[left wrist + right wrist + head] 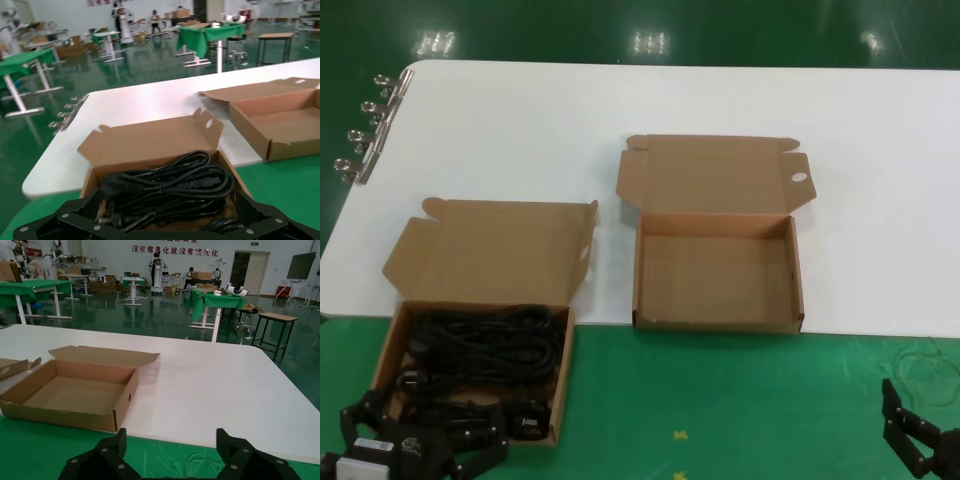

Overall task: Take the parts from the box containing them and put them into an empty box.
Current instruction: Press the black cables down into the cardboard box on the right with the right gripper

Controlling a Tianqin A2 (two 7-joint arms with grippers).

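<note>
My left gripper (415, 445) hangs wide open, holding nothing, just over the near end of the full box (390, 335). All the black cords (485, 345) lie inside it. My right gripper (920, 440) waits open too. Farther off, the empty box (798, 275) has nothing in it, so no cords have been put across yet.

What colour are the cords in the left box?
Black, the parts lie coiled in the brown box containing them; clearest in the left wrist view.

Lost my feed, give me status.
Left gripper open over the power cords in their box. Right gripper open, idle at the near right. Empty box unobstructed.
</note>
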